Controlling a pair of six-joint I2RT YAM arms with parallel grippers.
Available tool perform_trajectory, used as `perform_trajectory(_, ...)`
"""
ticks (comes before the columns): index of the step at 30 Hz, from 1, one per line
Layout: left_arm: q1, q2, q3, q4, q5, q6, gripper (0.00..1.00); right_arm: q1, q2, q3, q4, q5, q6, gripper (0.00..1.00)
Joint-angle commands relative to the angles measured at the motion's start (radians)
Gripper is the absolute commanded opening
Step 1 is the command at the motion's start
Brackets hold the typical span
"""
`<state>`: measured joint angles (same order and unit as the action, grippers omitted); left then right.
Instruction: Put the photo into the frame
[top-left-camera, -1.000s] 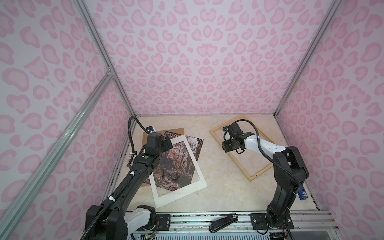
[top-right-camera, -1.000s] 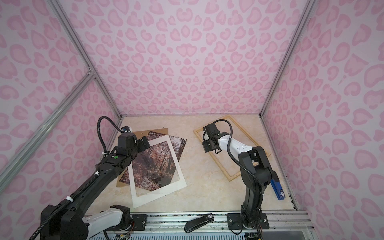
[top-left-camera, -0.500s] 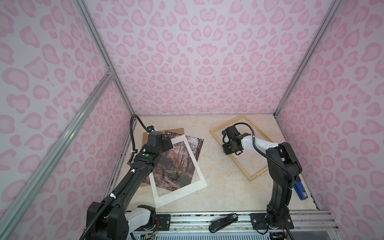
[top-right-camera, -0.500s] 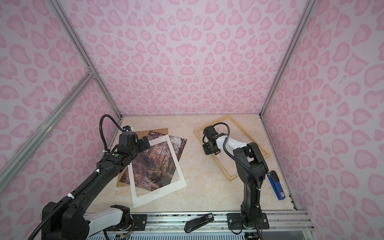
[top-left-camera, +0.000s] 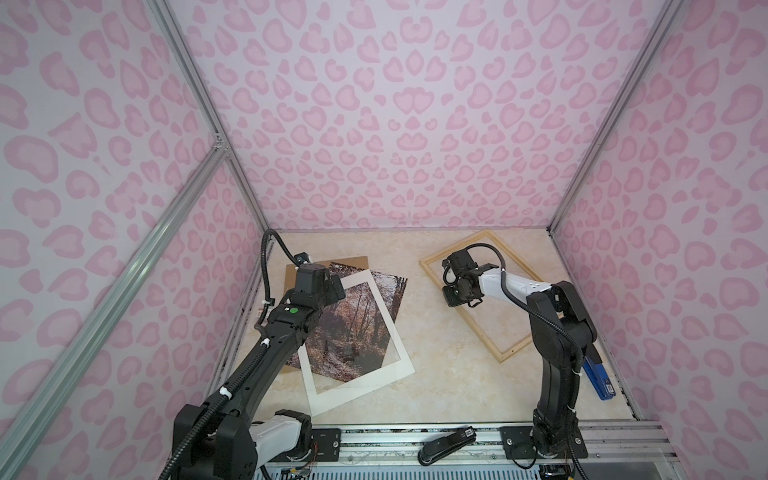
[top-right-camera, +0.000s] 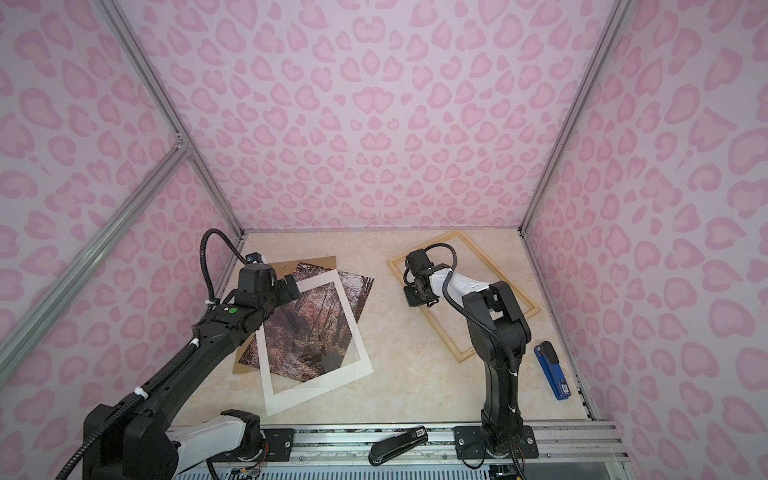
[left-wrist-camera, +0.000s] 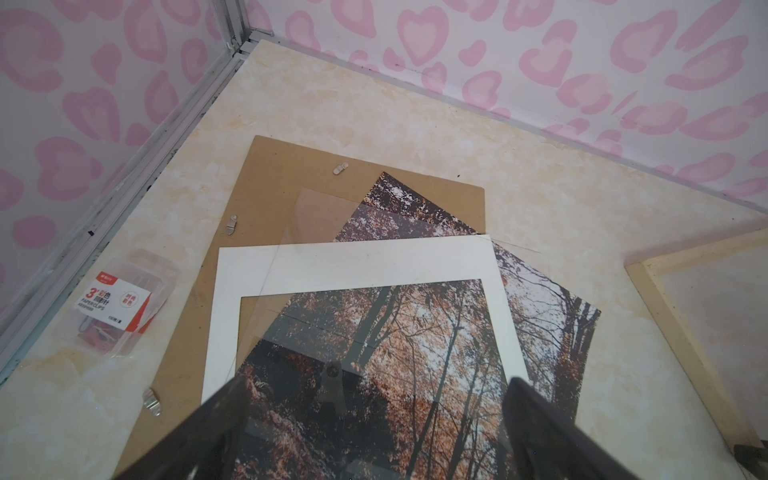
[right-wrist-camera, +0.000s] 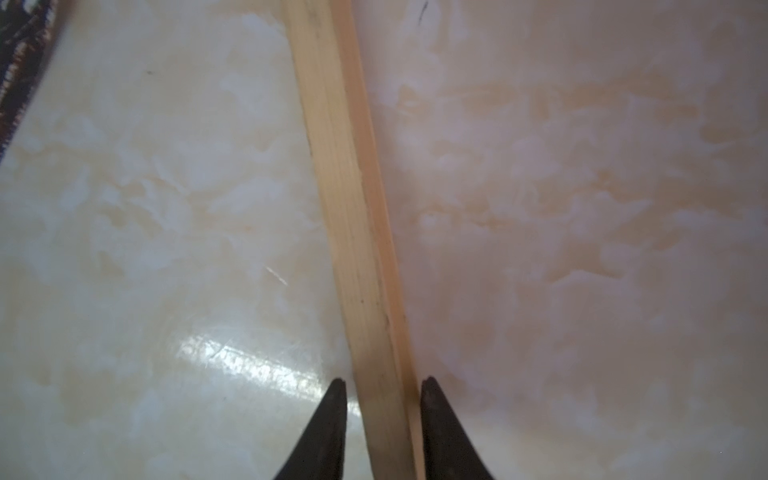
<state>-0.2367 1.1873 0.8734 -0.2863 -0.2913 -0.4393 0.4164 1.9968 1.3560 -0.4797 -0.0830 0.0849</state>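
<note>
A large autumn-forest photo (top-left-camera: 353, 328) lies face up on the left half of the pale marbled worktop (top-left-camera: 436, 382). Its long axis runs from near to far, and the far end, where the treetops are, leans to the right. It rests on a brown backing board (top-left-camera: 353, 262) and lies under a white mat (top-left-camera: 361, 395) whose far end leans left instead. The 2 sheets therefore cross at an angle, and the photo's far right corner pokes out past the mat.

The left hand (top-left-camera: 332, 289) hovers over the mat's far left corner. Its fingers are spread wide and hold nothing.

The frame (top-left-camera: 478, 332), made of thin pale wood strips, lies flat on the right half of the worktop, well apart from the photo. It is empty, with the worktop showing through its opening. Its long axis runs from far left to near right.

The right hand (top-left-camera: 463, 297) is down over the frame's left long strip, towards its far end. In the right wrist view its 2 fingers stand narrowly apart, 1 on each side of that strip. 1 finger (right-wrist-camera: 436, 415) is against the wood. Between the other finger and the wood a sliver of worktop shows.
</note>
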Motion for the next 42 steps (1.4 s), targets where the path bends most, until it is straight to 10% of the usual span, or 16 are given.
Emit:
perform_trajectory(1, -0.001, -0.011, 0.01, -0.011, -0.018, 0.016, 0.98, 0.002, 0.017, 0.016, -0.022, 0.0, -0.014, 0.31)
perform_trajectory(31, -0.001, 0.035, 0.021, -0.043, -0.046, 0.027, 0.98, 0.038, 0.198, 0.296, -0.047, -0.003, 0.278, 0.2)
perform_trajectory(42, -0.055, 0.188, 0.084, 0.0, 0.118, -0.162, 0.98, -0.047, 0.05, 0.23, -0.005, -0.091, 0.245, 0.49)
